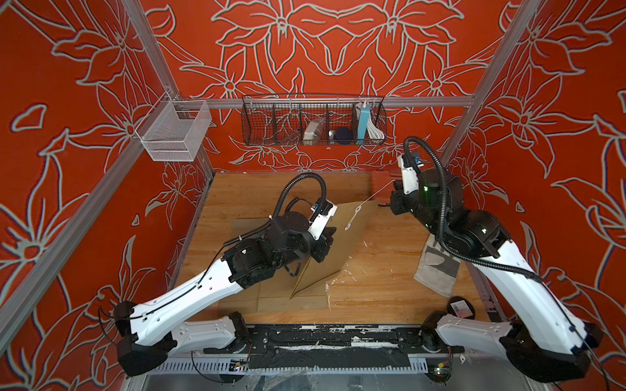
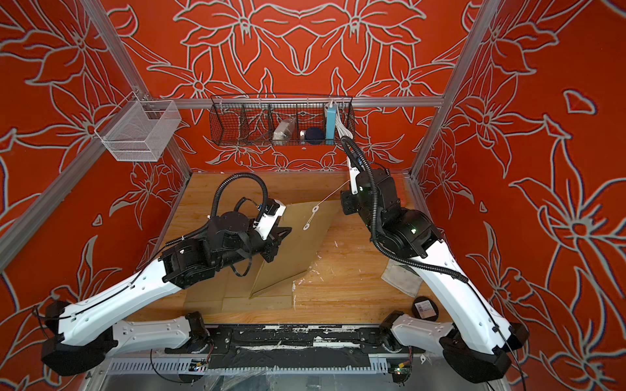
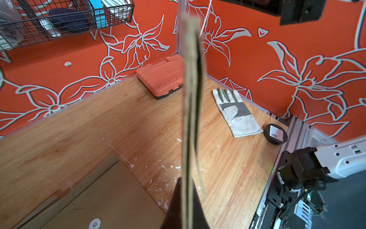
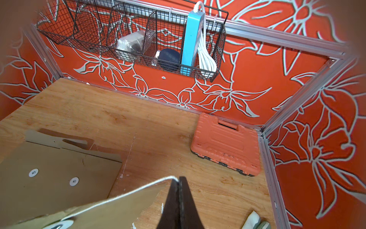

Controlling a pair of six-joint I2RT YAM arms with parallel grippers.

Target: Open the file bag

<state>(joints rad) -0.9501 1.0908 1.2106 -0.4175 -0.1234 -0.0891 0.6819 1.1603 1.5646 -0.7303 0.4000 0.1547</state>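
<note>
The file bag [image 1: 338, 247] is a brown kraft envelope held up on edge above the table, with two white discs on its flap. My left gripper [image 1: 330, 234] is shut on its edge; the left wrist view shows the bag [image 3: 191, 99] edge-on between the dark fingers [image 3: 175, 200]. A white string [image 1: 376, 194] runs taut from the upper disc to my right gripper [image 1: 395, 184], which is shut on the string's end [image 4: 174, 177] near the back right. Both top views show the bag [image 2: 298, 250] and the string [image 2: 333, 196].
More brown file bags [image 1: 271, 299] lie flat on the wooden table under the held one. An orange tool case [image 4: 225, 146] sits in the back right corner. A work glove [image 3: 235, 113] and a black round tin [image 3: 276, 133] lie at the right. A wire basket [image 1: 313, 120] hangs on the back wall.
</note>
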